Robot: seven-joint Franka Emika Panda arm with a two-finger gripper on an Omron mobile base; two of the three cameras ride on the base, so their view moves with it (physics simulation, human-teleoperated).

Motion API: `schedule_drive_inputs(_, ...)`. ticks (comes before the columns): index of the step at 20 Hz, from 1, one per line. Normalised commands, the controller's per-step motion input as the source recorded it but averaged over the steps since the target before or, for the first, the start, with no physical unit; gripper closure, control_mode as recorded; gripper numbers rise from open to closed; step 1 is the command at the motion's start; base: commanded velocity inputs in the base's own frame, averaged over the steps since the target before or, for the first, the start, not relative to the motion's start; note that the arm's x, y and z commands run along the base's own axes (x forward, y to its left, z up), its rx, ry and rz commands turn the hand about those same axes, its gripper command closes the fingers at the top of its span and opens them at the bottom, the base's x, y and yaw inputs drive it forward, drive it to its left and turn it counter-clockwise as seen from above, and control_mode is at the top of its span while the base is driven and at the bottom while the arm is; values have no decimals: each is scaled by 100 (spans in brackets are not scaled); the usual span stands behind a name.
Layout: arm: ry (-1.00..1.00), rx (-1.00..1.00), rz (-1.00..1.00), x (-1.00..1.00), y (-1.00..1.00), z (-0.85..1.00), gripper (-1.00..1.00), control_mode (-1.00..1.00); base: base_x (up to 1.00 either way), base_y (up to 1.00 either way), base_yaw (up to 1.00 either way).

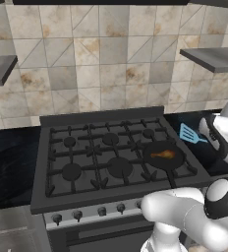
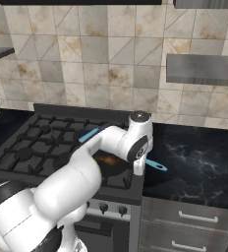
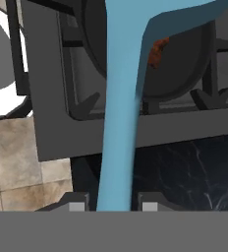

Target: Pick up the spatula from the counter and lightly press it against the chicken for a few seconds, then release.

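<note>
No legible text, brand, number or sign in any view. Any markings on the stove knobs [image 1: 101, 211] along the front edge are too small to resolve. The spatula [image 3: 120, 123] is plain blue.

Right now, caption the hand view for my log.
Blue spatula held in the gripper, blade over the pan, partly hiding the chicken.

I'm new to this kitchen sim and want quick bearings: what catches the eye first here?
The bright blue spatula, its handle clamped in the claw and reaching over the edge of the stove. Then the orange-brown chicken in the dark pan at the stove's front right, and the bulky white arm across the right base view.
</note>
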Motion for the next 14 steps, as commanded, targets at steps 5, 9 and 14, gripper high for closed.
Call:
schedule_drive_inputs(5,6,-3,3,14,3,-19,100,-100,0,0,0)
schedule_drive_inputs(9,5,-5,1,3,5,-7,100,-100,0,0,0)
schedule_drive_inputs(14,1,-3,1,0,0,0,100,-100,0,0,0)
